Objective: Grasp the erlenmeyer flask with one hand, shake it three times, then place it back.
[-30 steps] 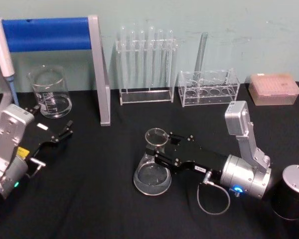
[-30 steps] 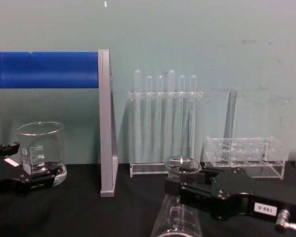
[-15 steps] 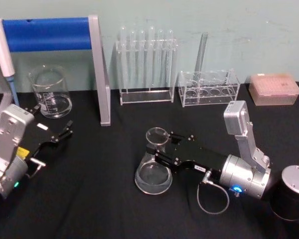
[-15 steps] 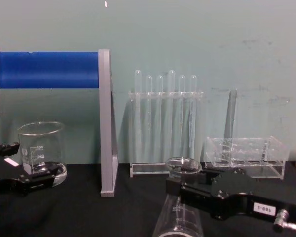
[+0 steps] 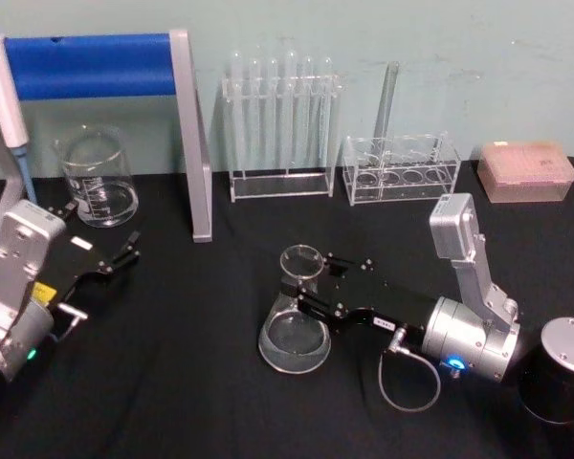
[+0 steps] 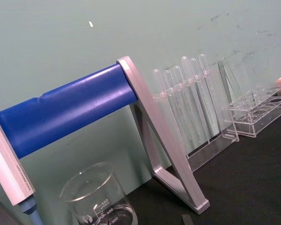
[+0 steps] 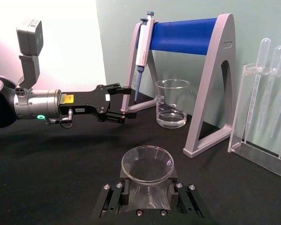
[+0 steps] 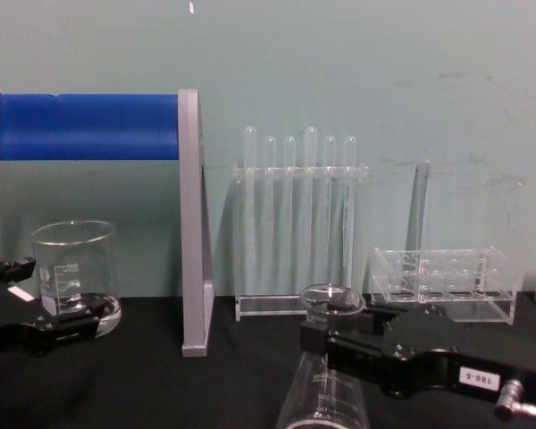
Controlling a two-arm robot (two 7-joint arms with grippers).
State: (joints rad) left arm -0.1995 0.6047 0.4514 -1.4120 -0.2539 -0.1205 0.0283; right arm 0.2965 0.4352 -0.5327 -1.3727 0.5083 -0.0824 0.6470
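Right gripper: I am clamping my right gripper (image 5: 309, 285) on the neck of the erlenmeyer flask (image 5: 294, 325), one finger pressing each side just under the flared rim, jaws narrowed to the neck's width.
Flask: it is standing upright on the black table (image 5: 191, 373), with its wide base down at the cloth; I cannot tell whether the base is touching it.
Flask edges: the rim is showing above my fingers, and the base is spreading out past my fingertips.
Left gripper: my left gripper (image 5: 124, 251) is hanging well to the flask's left, fingers spread apart and gripping nothing.
Room to the flask's left: bare cloth is lying between the flask and my left gripper.
Room behind the flask: a strip of bare cloth is running up to the test tube rack (image 5: 279, 129) and the low clear rack (image 5: 402, 170).
Behind and left of the flask: the pipette stand (image 5: 193, 143) is planting its grey foot there, with the beaker (image 5: 98, 179) beyond it.
Right of the flask: my own arm is filling that side, with a black cylinder (image 5: 562, 368) past it and a pink box (image 5: 526, 172) far behind.
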